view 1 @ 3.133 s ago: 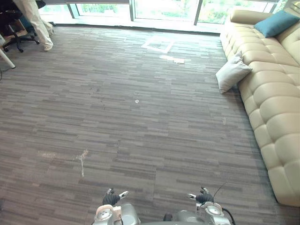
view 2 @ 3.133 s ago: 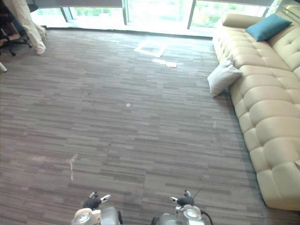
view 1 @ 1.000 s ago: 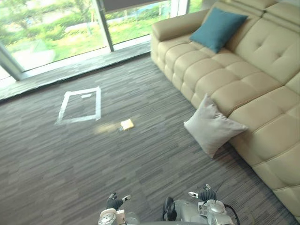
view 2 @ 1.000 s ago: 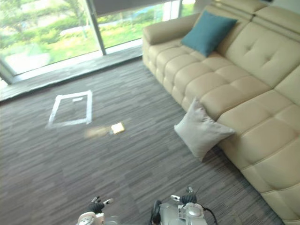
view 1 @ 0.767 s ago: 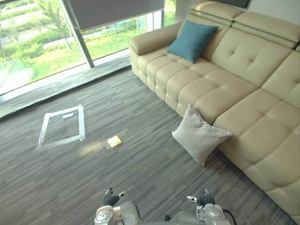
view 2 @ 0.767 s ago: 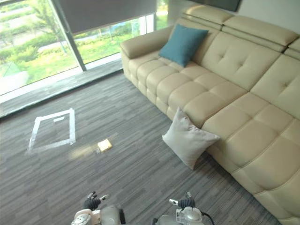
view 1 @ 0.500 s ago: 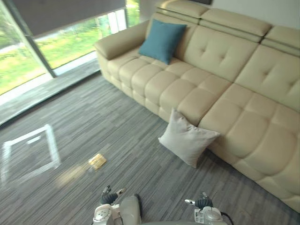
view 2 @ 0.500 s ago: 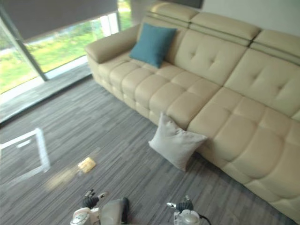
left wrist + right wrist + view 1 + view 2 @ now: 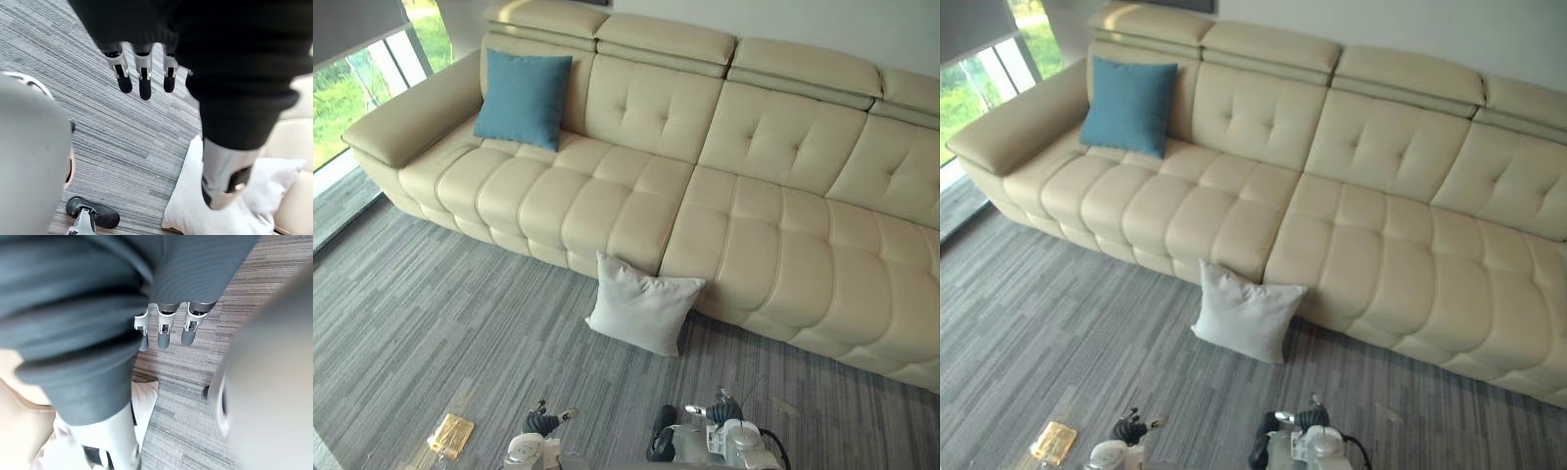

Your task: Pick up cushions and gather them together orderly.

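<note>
1. The pale cushion [image 9: 641, 311] lies on the floor [image 9: 411, 323] at the middle of the frame, its upper edge leaning on the front of the sofa [image 9: 773, 225]. The teal cushion [image 9: 523, 98] stands at the upper left against the sofa back, beside the armrest. The two are well apart.
2. The left robot hand [image 9: 544, 421] and the right robot hand [image 9: 722, 409] sit low at the bottom edge. Each wrist view shows the fingers straight and slack, with nothing in them.
3. The step in hand looks like the approach to the pale cushion. It is best to face it squarely, so that it ends up between the two arms rather than off to one side.
4. The cushion is soft and bulky, so a one-sided pinch would probably let it sag and swing. Pressing in on both side edges should hold it steadier.
5. Lift it clear of the sofa front before carrying it. Then set it upright just beside the teal cushion, facing the same way.
6. A small yellow object [image 9: 451, 434] lies on the floor at the lower left. It is off the likely path, but worth avoiding.
</note>
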Available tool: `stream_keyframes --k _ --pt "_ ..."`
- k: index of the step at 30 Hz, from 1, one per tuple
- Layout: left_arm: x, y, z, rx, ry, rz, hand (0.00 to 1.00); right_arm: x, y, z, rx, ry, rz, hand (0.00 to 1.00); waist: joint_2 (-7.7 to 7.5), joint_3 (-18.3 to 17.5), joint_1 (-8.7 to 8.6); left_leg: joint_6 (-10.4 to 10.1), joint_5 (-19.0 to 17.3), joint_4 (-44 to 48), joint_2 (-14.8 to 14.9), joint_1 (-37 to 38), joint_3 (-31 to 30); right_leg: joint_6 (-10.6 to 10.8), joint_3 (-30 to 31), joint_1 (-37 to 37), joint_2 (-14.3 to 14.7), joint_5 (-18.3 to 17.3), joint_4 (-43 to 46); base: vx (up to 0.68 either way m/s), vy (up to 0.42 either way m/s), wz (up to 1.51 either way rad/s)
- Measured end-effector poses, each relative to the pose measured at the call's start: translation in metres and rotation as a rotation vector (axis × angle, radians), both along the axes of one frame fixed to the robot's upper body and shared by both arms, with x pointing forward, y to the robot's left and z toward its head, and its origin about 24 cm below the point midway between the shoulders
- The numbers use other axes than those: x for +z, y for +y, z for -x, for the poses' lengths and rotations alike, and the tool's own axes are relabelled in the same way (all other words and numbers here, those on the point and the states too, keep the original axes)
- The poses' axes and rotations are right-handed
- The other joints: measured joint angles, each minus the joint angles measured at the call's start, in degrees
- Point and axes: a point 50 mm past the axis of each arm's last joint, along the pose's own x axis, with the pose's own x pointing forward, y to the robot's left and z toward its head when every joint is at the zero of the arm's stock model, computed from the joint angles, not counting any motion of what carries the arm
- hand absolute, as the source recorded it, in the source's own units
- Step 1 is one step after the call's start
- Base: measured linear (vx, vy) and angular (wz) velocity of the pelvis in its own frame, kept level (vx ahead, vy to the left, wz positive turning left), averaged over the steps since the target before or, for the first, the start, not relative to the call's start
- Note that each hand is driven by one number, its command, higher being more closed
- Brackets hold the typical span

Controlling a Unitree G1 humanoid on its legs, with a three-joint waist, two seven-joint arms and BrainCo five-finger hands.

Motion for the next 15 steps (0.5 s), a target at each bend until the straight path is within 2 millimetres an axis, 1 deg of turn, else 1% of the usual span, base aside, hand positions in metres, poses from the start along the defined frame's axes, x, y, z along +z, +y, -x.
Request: stream_keyframes --k 1,2,3,4,5,6,7,8,9,11,12,13,14,15 --pt "-0.001 -0.006 0.001 -0.006 0.009 0.015 0.00 0.001 -0.007 0.001 -0.025 0.001 0.010 0.00 1.34 0.08 -0.38 -0.48 -0.29 0.43 1.11 0.16 -0.56 0.29 -0.28 -0.06 0.96 -2.05 0.90 0.22 -0.207 -0.04" --pt "-0.002 -0.007 0.001 -0.009 0.009 0.020 0.00 0.000 -0.009 0.002 -0.045 0.003 0.010 0.00 1.39 0.11 -0.83 -0.47 -0.28 3.73 2.24 -0.76 -0.88 0.21 -0.36 0.41 1.54 -3.11 1.04 0.21 -0.204 -0.03" --pt "-0.001 -0.007 0.000 -0.012 0.005 0.024 0.00 -0.001 -0.009 0.003 -0.048 0.009 0.009 0.00 1.37 0.13 -0.92 -0.48 -0.30 7.30 3.24 -1.83 -1.49 0.01 -0.38 1.26 2.08 -3.61 0.69 0.14 -0.174 0.02" --pt "0.000 -0.006 -0.001 -0.015 -0.003 0.019 0.00 -0.002 -0.010 0.007 -0.054 0.019 0.009 0.00 0.85 0.43 -0.84 -0.85 -0.48 15.62 5.47 -5.02 -3.59 0.09 -0.41 3.23 3.33 -4.26 -0.58 0.14 -0.169 -0.03" --pt "0.000 -0.006 -0.001 -0.015 -0.008 0.017 0.00 -0.002 -0.010 0.009 -0.060 0.022 0.008 0.00 0.95 0.39 -0.69 -1.30 -0.60 19.65 6.60 -6.67 -4.33 -0.16 -0.17 4.18 4.11 -4.43 -1.25 0.23 -0.189 -0.13" --pt "0.002 -0.005 -0.002 -0.007 -0.022 0.017 0.00 -0.003 -0.011 0.012 -0.072 0.027 0.007 0.00 1.33 0.25 -0.54 -2.83 -1.62 28.10 8.26 -10.02 -6.26 -0.53 0.41 6.29 5.85 -4.66 -3.00 0.25 -0.121 -0.28" --pt "0.003 -0.003 -0.003 0.000 -0.032 0.014 0.00 -0.004 -0.011 0.015 -0.077 0.036 0.007 0.00 1.17 0.21 -0.24 -3.40 -2.60 31.62 8.49 -12.19 -6.82 -0.78 1.01 8.25 6.59 -4.84 -4.26 0.30 -0.095 -0.32" --pt "0.003 -0.003 -0.004 -0.001 -0.036 0.011 0.00 -0.005 -0.011 0.017 -0.082 0.041 0.005 0.00 0.90 0.27 0.03 -3.45 -3.16 31.73 7.90 -13.55 -6.49 -0.79 1.46 9.45 6.62 -4.95 -5.08 0.25 -0.035 -0.37" --pt "0.004 -0.002 -0.004 0.001 -0.040 0.009 0.00 -0.005 -0.011 0.019 -0.093 0.044 0.000 0.00 0.46 0.09 0.43 -2.30 -3.96 29.64 6.25 -16.08 -6.79 -0.75 2.82 10.65 6.52 -5.16 -6.04 0.21 -0.003 -0.39" --pt "0.005 -0.003 -0.007 0.000 -0.053 0.010 0.00 -0.006 -0.011 0.020 -0.096 0.047 0.000 0.00 0.46 0.06 1.35 -1.74 -4.27 26.36 4.88 -18.04 -7.43 -0.31 4.29 11.25 6.32 -5.29 -6.36 0.17 0.050 -0.47" --pt "0.006 -0.002 -0.009 0.001 -0.062 0.009 0.00 -0.006 -0.011 0.021 -0.097 0.050 0.001 0.00 0.38 0.09 1.66 -1.48 -4.13 21.56 2.66 -19.96 -10.49 0.33 5.61 11.88 5.71 -5.67 -6.27 0.23 0.131 -0.61" --pt "0.007 -0.002 -0.009 0.000 -0.066 0.008 0.00 -0.006 -0.010 0.021 -0.096 0.052 0.000 0.00 0.18 0.20 1.76 -1.12 -3.16 16.65 0.69 -20.46 -13.29 0.54 6.56 12.46 4.79 -5.85 -5.45 0.23 0.153 -0.63" --pt "0.007 -0.003 -0.010 0.001 -0.066 0.007 0.00 -0.006 -0.010 0.021 -0.096 0.052 0.000 0.00 0.16 0.21 1.73 -0.87 -1.46 13.58 -0.07 -20.08 -14.50 1.22 7.30 12.64 4.43 -6.40 -4.78 0.24 0.188 -0.65" --pt "0.006 -0.004 -0.008 0.006 -0.063 0.010 0.00 -0.007 -0.012 0.026 -0.099 0.063 0.005 0.00 0.59 -0.10 1.87 -0.91 5.92 10.37 -0.55 -19.60 -15.52 2.59 9.02 13.05 4.42 -7.32 -3.78 0.25 0.210 -0.59"
